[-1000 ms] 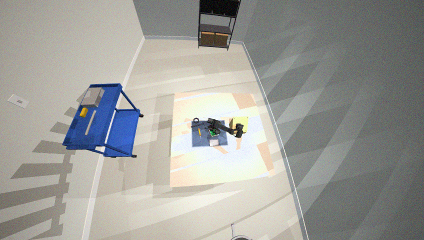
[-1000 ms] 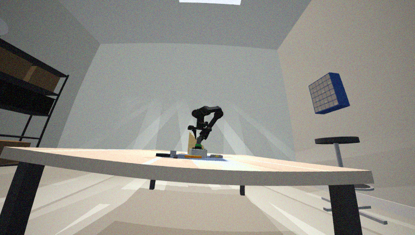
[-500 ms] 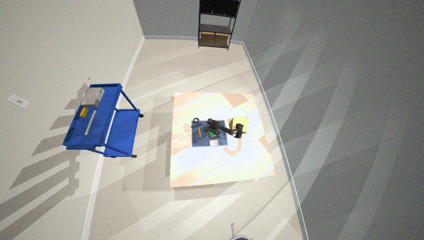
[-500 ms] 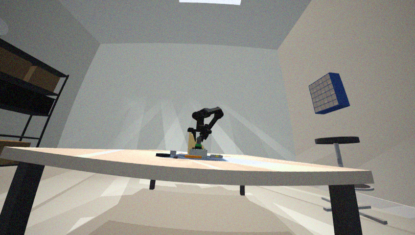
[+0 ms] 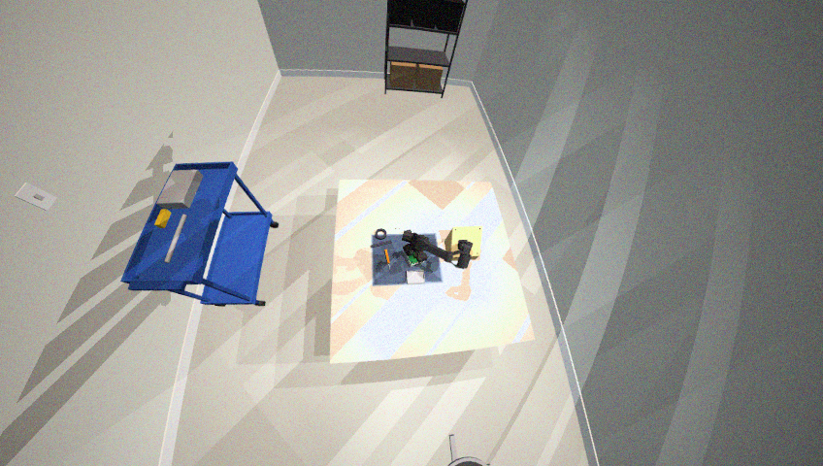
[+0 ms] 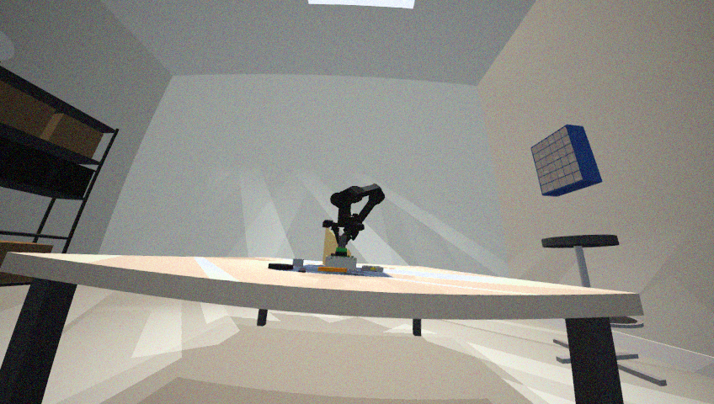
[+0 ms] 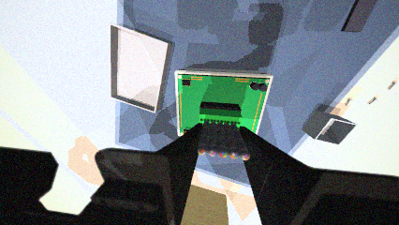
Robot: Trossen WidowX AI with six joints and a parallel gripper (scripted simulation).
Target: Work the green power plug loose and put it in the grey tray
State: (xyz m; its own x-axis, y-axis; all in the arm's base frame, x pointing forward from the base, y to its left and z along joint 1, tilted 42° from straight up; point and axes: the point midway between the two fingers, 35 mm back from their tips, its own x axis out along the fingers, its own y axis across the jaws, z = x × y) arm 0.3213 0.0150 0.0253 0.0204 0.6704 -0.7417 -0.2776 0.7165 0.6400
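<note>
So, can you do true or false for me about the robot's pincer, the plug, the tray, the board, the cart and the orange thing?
The pincer is shut on the plug. True.
The plug lies in the grey tray. False: it is in the pincer.
The tray is beside the circuit board. True.
The cart is red. False: blue.
The orange thing stands upright. False: it lies flat.

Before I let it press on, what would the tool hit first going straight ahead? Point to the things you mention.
Beyond the green power plug (image 6: 341, 249) (image 7: 223, 141) in its grip, the tool (image 5: 413, 252) (image 6: 341, 246) (image 7: 220, 128) would probably meet the circuit board (image 5: 413, 260) (image 7: 188, 104); the gap is unclear.
</note>
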